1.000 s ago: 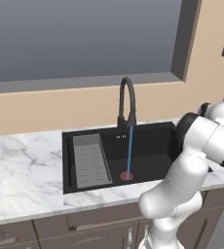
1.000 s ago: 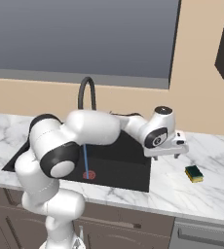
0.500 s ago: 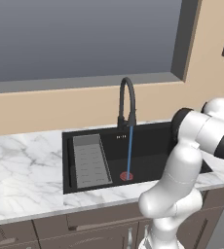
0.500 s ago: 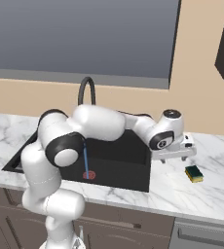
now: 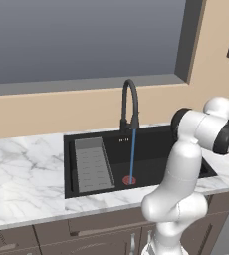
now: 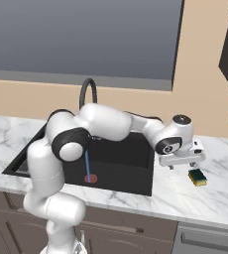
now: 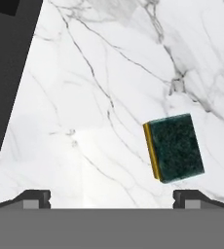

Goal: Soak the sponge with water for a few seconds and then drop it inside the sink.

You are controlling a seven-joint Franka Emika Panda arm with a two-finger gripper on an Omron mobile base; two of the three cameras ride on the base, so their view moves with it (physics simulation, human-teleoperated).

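- While the blue water [image 5: 132, 154] runs in a thin straight line from the black arched faucet [image 5: 129, 103] to the red drain [image 5: 129, 180], the sponge [image 6: 198, 177] lies on the white marble counter [image 6: 205, 196], well apart from the stream.
- From the right base camera, the sponge sits at about 3 o'clock from the sink [image 6: 136, 155], out past the basin's right rim, with its dark green layer facing up and a yellow edge showing.
- The gripper [image 6: 182, 161] hangs over the counter between the sink's right edge and the sponge, at about 10 o'clock from the sponge and above it, not touching it.
- Looking down from the hand camera, the sponge [image 7: 173, 147] rests flat on the marble at about 3 o'clock from the centre, slightly turned, with its yellow strip along the side facing 9 o'clock.
- The two dark fingertips [image 7: 194, 198] sit far apart near the bottom corners of that view, so the pincer is spread wide and holds nothing.
- The sink's dark edge [image 7: 7, 73] runs along the 9 o'clock side of the hand camera's view.
- From the left base camera, a grey ribbed tray [image 5: 91, 164] lies in the basin's left part, at 9 o'clock from the drain, and the white arm [image 5: 186, 164] crosses in front of the sink's right end.
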